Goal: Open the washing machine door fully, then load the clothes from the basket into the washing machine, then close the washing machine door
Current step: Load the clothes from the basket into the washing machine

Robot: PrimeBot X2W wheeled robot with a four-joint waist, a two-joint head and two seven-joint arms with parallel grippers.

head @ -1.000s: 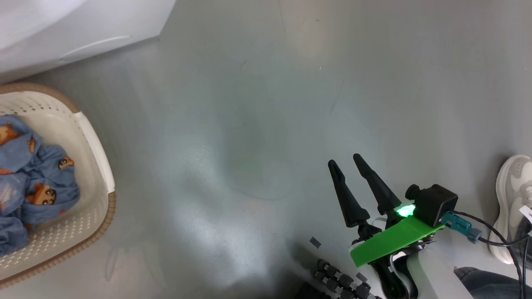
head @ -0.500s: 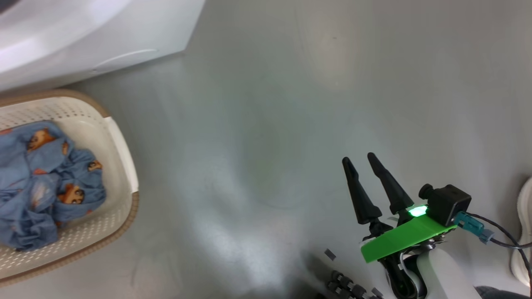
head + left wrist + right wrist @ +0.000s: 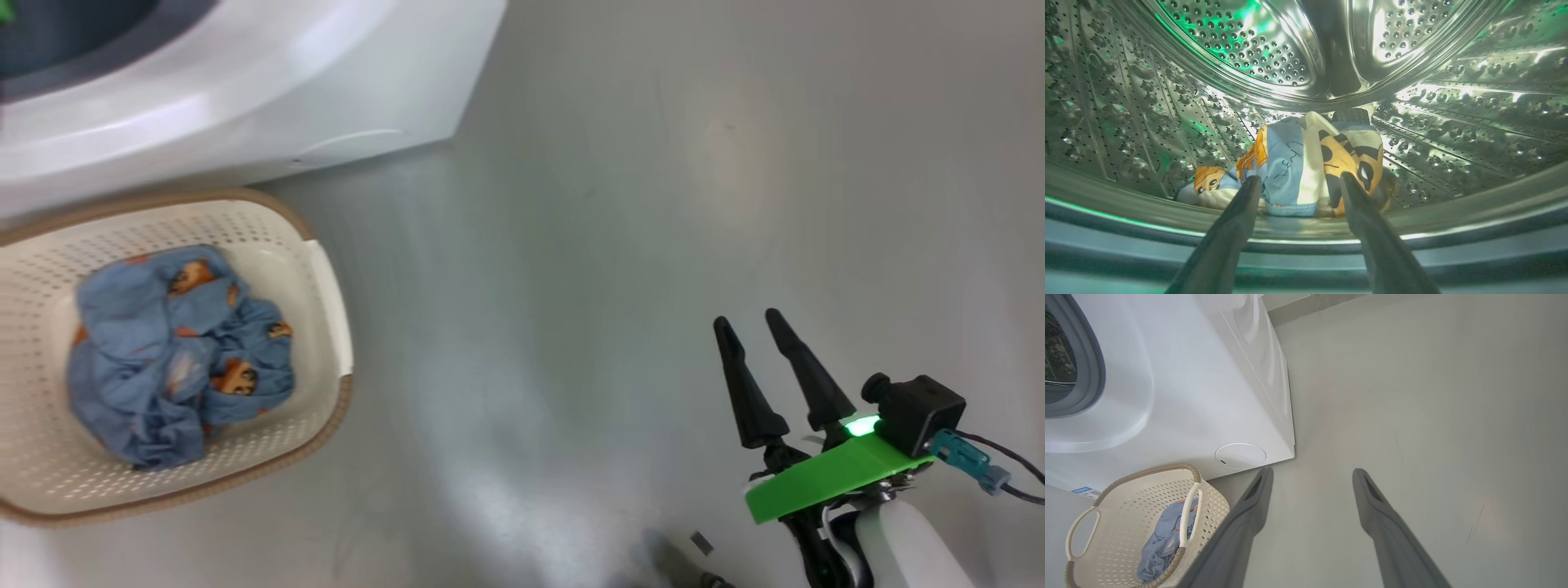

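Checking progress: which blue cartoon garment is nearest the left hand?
The garment in the drum, before the left hand; the other lies in the basket.

In the head view the washer sits at 11 o'clock. The basket stands on the floor just before it, at 9 o'clock, with clothes in it. The right gripper hangs over the floor at 4 o'clock, well apart from the basket. In the left wrist view, more clothes lie in the drum, just past the left gripper.
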